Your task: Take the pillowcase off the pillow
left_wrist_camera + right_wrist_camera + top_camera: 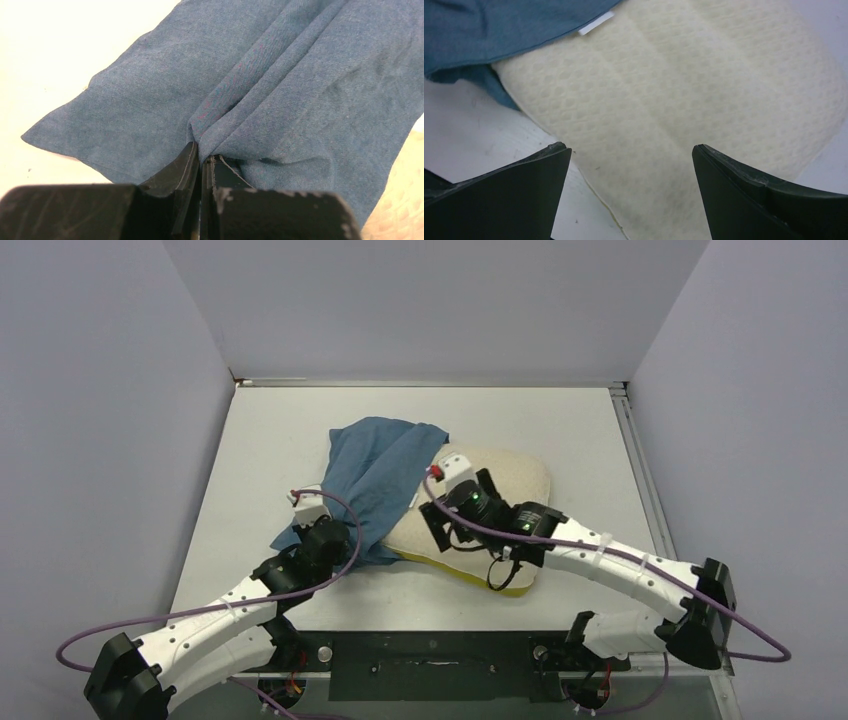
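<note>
The slate-blue pillowcase (375,475) lies bunched over the left end of the cream quilted pillow (510,480), whose yellow edge faces the arms. My left gripper (345,545) is shut on a fold of the pillowcase (280,85) near its front left part, the cloth pinched at the fingertips of the left gripper (205,157). My right gripper (452,520) hovers over the bare pillow (704,85), and in its own wrist view the right gripper (631,155) is open with nothing between its fingers. A white tag (596,23) shows at the hem of the pillowcase (499,30).
The white table (560,420) is boxed in by grey walls at the back and sides, with a metal rail (635,460) along its right edge. Purple cables (200,605) loop from both arms near the front edge.
</note>
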`<state>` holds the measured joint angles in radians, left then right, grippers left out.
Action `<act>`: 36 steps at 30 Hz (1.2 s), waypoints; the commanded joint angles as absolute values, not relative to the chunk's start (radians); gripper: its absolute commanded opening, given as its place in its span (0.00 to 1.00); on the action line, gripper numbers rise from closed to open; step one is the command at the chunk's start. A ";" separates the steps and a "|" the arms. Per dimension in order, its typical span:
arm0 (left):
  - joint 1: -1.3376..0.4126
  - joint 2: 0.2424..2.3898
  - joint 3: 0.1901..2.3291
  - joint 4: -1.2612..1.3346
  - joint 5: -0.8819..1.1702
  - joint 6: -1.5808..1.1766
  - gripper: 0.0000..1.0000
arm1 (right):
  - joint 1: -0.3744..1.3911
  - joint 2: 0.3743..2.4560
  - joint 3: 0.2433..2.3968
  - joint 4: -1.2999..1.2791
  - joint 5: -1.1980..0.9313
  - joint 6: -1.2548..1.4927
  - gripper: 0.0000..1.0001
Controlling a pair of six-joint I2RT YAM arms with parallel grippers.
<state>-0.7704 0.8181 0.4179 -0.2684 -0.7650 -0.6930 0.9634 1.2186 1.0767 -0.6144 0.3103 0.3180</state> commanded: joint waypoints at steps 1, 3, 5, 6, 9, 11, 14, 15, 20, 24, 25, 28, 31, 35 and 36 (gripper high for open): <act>-0.760 0.802 0.440 -0.194 -0.806 -0.660 0.00 | 1.119 1.314 1.121 -0.560 0.384 0.193 0.99; -0.759 0.796 0.439 -0.188 -0.805 -0.656 0.00 | 1.183 1.366 1.125 -0.549 0.431 0.160 1.00; -0.759 0.791 0.436 -0.179 -0.800 -0.652 0.00 | 1.223 1.431 1.132 -0.539 0.476 0.133 0.94; -0.759 0.789 0.436 -0.175 -0.797 -0.650 0.00 | 1.237 1.456 1.138 -0.535 0.489 0.122 0.93; -0.757 0.787 0.433 -0.171 -0.791 -0.646 0.00 | 1.254 1.518 1.134 -0.501 0.539 0.091 0.92; -0.757 0.784 0.433 -0.173 -0.789 -0.647 0.00 | 1.256 1.546 1.122 -0.474 0.566 0.072 0.91; -0.758 0.780 0.430 -0.172 -0.789 -0.646 0.00 | 1.255 1.570 1.090 -0.416 0.590 0.037 0.90; -0.757 0.778 0.428 -0.171 -0.791 -0.646 0.00 | 1.255 1.578 1.079 -0.398 0.591 0.028 0.90; -0.757 0.779 0.428 -0.170 -0.797 -0.648 0.00 | 1.246 1.625 1.038 -0.339 0.567 0.015 0.90; -0.756 0.779 0.425 -0.177 -0.808 -0.658 0.00 | 1.238 1.656 1.011 -0.309 0.551 0.031 0.90; -0.755 0.778 0.425 -0.180 -0.810 -0.663 0.00 | 1.229 1.658 0.997 -0.294 0.537 0.037 0.90; -0.751 0.771 0.423 -0.188 -0.812 -0.674 0.00 | 1.189 1.654 0.960 -0.254 0.509 0.062 0.95; -0.747 0.763 0.425 -0.193 -0.810 -0.685 0.00 | 1.157 1.636 0.928 -0.225 0.496 0.081 0.89; -0.738 0.766 0.439 -0.198 -0.813 -0.698 0.00 | 1.143 1.599 0.920 -0.223 0.495 0.101 0.43; -0.734 0.768 0.445 -0.199 -0.814 -0.700 0.00 | 1.143 1.583 0.920 -0.224 0.492 0.105 0.34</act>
